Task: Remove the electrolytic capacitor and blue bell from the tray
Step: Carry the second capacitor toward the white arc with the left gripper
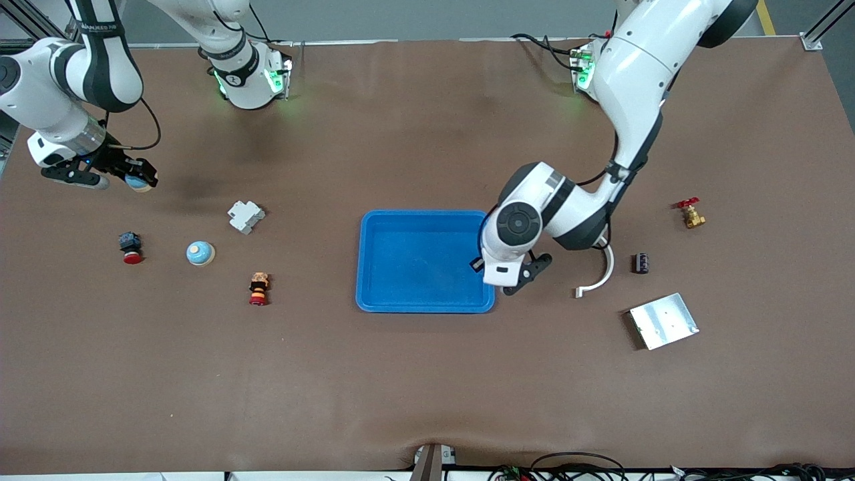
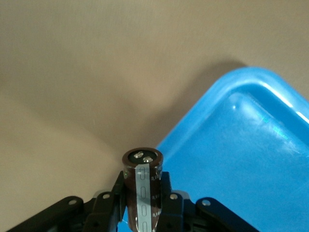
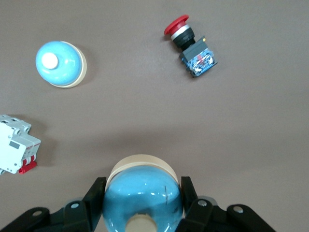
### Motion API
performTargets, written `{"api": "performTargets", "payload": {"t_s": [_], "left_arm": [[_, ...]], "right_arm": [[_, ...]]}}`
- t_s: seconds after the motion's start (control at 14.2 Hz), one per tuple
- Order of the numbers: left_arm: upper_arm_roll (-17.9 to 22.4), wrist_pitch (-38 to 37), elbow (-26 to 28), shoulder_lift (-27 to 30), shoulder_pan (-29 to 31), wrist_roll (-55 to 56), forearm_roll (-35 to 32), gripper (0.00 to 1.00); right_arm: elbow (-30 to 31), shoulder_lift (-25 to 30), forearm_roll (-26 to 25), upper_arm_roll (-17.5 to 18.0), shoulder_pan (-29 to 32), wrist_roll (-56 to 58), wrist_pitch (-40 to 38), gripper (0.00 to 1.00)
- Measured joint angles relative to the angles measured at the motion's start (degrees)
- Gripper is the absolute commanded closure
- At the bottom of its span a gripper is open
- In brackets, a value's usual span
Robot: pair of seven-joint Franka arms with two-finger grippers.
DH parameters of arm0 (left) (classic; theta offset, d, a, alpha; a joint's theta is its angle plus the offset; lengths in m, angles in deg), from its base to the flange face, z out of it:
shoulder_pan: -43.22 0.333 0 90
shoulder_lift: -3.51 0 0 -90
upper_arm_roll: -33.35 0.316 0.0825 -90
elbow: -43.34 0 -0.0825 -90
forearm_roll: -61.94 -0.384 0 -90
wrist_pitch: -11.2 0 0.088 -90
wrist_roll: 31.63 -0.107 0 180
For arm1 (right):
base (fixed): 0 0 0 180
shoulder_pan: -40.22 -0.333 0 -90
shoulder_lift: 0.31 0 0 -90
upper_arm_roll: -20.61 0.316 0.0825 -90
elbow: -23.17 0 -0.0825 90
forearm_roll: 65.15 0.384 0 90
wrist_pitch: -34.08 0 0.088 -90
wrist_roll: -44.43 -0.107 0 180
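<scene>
My left gripper is shut on a dark brown capacitor with a grey stripe and holds it upright. It hangs over the rim of the blue tray at the left arm's end, where the gripper is mostly hidden under the wrist. My right gripper is shut on a blue bell with a cream base. That gripper is in the air over the right arm's end of the table. A second blue bell and a second dark capacitor lie on the table.
Near the loose bell are a red push button, a white circuit breaker and a stacked red-and-yellow switch. Toward the left arm's end lie a brass valve, a white curved piece and a metal plate.
</scene>
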Motion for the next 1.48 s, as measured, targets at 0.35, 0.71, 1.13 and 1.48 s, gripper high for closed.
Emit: {"api": "performTargets", "payload": {"t_s": [0.35, 0.71, 1.13, 1.48], "left_arm": [[0.12, -0.53, 1.97, 1.19, 4.83, -15.92, -0.23, 1.00], [0.13, 0.16, 7.03, 3.62, 9.61, -24.73, -2.45, 1.00], [0.12, 7.37, 15.28, 7.32, 12.82, -32.15, -3.93, 1.00], [0.12, 12.32, 20.43, 8.44, 15.07, -35.47, -8.17, 1.00]], "right_arm": [[0.42, -4.97, 0.00, -0.01, 0.00, 0.03, 3.42, 1.00], [0.47, -11.79, 0.00, 0.09, -0.14, 0.12, 8.82, 1.00], [0.43, -17.08, 0.00, 0.14, -0.30, 0.14, 15.06, 1.00], [0.41, -20.43, 0.00, 0.15, -0.32, 0.15, 18.57, 1.00]]}}
